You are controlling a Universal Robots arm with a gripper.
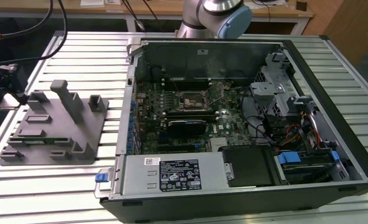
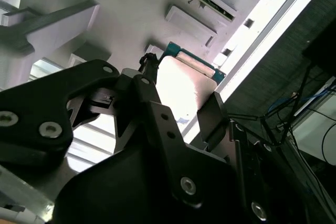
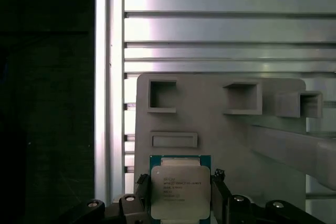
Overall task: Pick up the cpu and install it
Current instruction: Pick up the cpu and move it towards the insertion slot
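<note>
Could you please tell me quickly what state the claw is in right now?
The claw is closed on the chip, gripping it by two opposite edges, over the grey holder.

A: What carries everything here?

B: A slatted metal table (image 1: 78,51). Its pale ribs run across the exterior view from edge to edge.

A: And what lies directly on it?

B: Two things. In the left half of the frame sits a grey moulded fixture (image 1: 53,135) with upright posts and shallow pockets, flat on the slats. Across the centre and right is an open computer case (image 1: 233,205), lying on its side with its inside facing up.

A: Do they touch?

B: They sit just beside each other, with a narrow strip of bare slats showing between them.
</note>
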